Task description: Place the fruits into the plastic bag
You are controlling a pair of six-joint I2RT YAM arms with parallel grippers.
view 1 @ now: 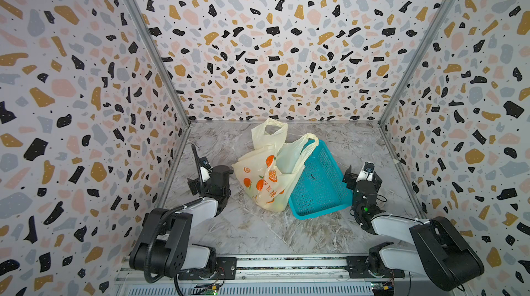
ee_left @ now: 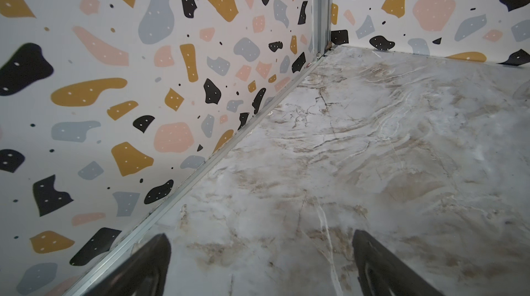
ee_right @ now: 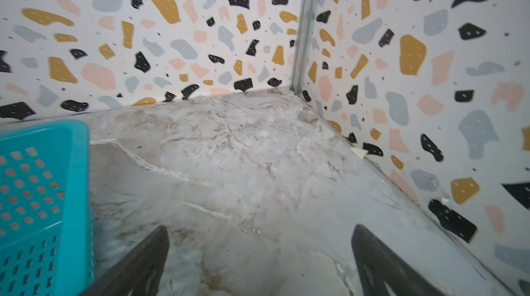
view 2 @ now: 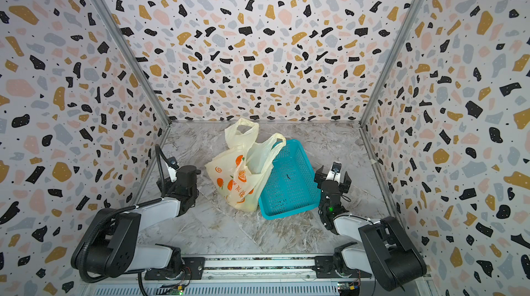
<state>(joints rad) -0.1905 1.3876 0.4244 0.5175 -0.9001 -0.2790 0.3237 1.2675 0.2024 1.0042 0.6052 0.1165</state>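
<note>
The plastic bag (view 1: 266, 177) (view 2: 238, 177), pale yellow with printed oranges, lies slumped mid-table in both top views, its two loop handles raised toward the back wall. No fruits show anywhere; they are hidden or out of view. My left gripper (view 1: 209, 175) (view 2: 176, 177) (ee_left: 261, 240) hangs open left of the bag, over bare marble near the left wall. My right gripper (view 1: 362, 175) (view 2: 332, 175) (ee_right: 259, 231) hangs open to the right of the basket, nothing between its fingers.
A teal perforated basket (view 1: 321, 191) (view 2: 289, 191) (ee_right: 43, 188) lies against the bag's right side, holding only a small dark speck (view 1: 312, 177). Patterned walls close in the table on three sides. The arm bases sit on the front rail (view 1: 286, 263).
</note>
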